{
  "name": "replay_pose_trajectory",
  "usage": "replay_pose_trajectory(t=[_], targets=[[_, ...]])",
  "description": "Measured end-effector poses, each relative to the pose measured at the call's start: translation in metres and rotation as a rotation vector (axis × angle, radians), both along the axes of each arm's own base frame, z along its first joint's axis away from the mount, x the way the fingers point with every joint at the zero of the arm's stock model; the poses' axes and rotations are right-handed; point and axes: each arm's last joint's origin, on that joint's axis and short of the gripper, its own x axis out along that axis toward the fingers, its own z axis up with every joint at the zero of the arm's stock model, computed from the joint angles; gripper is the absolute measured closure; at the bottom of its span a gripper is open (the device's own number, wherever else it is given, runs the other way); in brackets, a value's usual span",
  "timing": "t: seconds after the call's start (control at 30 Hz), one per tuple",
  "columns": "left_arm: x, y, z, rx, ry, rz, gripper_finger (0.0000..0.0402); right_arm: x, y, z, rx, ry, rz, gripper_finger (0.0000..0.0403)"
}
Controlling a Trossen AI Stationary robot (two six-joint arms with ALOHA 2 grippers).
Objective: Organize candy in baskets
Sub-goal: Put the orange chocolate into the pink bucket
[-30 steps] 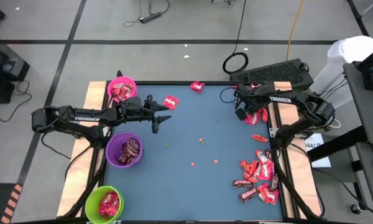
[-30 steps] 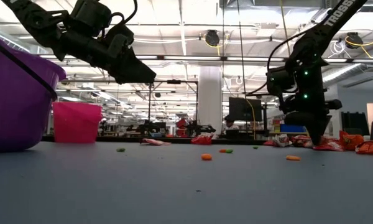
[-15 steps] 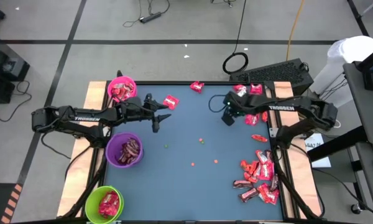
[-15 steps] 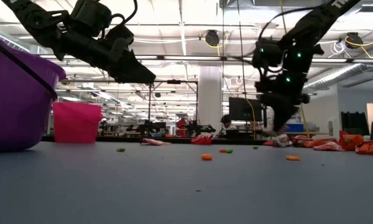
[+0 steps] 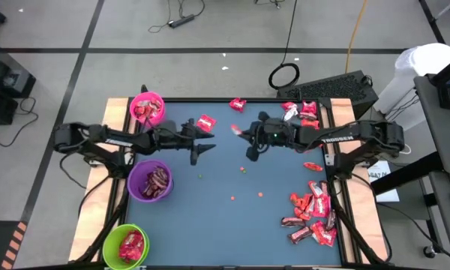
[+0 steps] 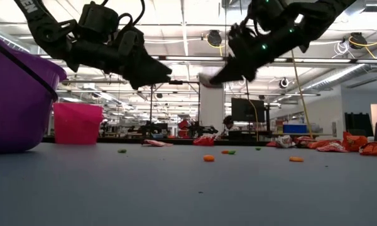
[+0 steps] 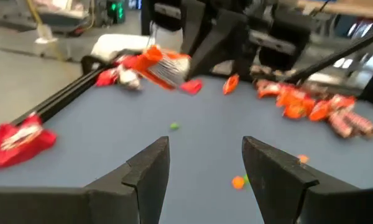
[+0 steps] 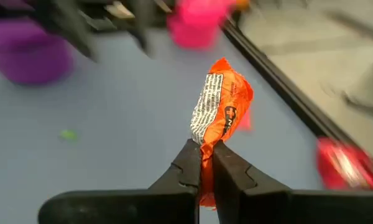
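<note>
My right gripper (image 5: 242,133) hangs over the back middle of the table, shut on an orange-red wrapped candy (image 8: 221,106) that sticks up from between its fingertips (image 8: 189,163). Facing it at a short distance is my left gripper (image 5: 203,143), open and empty; its wrist view shows the held candy (image 7: 162,65) ahead of its spread fingers (image 7: 147,172). The pink basket (image 5: 147,107), purple basket (image 5: 151,182) and green basket (image 5: 126,246) line the left edge, each with candy inside. A heap of candy (image 5: 312,214) lies at the front right.
Loose candies lie near the back edge (image 5: 205,122) (image 5: 238,104) and at the back right (image 5: 301,110). Tiny orange and green specks (image 5: 243,170) dot the middle of the mat. A black box (image 5: 331,88) sits behind the table, with a person in the room far behind.
The right arm lifted a candy from the back right and swung it left to the table's middle. The left arm reached a little to the right, still open.
</note>
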Motion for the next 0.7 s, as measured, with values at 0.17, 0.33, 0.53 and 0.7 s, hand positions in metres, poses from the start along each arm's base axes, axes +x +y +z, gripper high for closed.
replay_pose_trajectory(t=[0.17,0.33,0.53,0.7], targets=[[0.007,-0.006,0.002,-0.011,-0.091,-0.046,0.0195,0.017,0.013,0.001,-0.053,-0.129,0.114,0.0392],[0.009,-0.012,0.004,-0.011,-0.125,-0.07,0.0195,0.027,0.022,-0.001,-0.085,-0.204,0.155,0.0392],[0.01,-0.013,0.007,-0.014,-0.154,-0.01,0.0195,0.037,0.037,-0.008,-0.143,-0.256,0.217,0.0392],[0.01,-0.012,0.006,-0.012,-0.146,0.019,0.0195,0.043,0.041,-0.017,-0.177,-0.259,0.228,0.0392]])
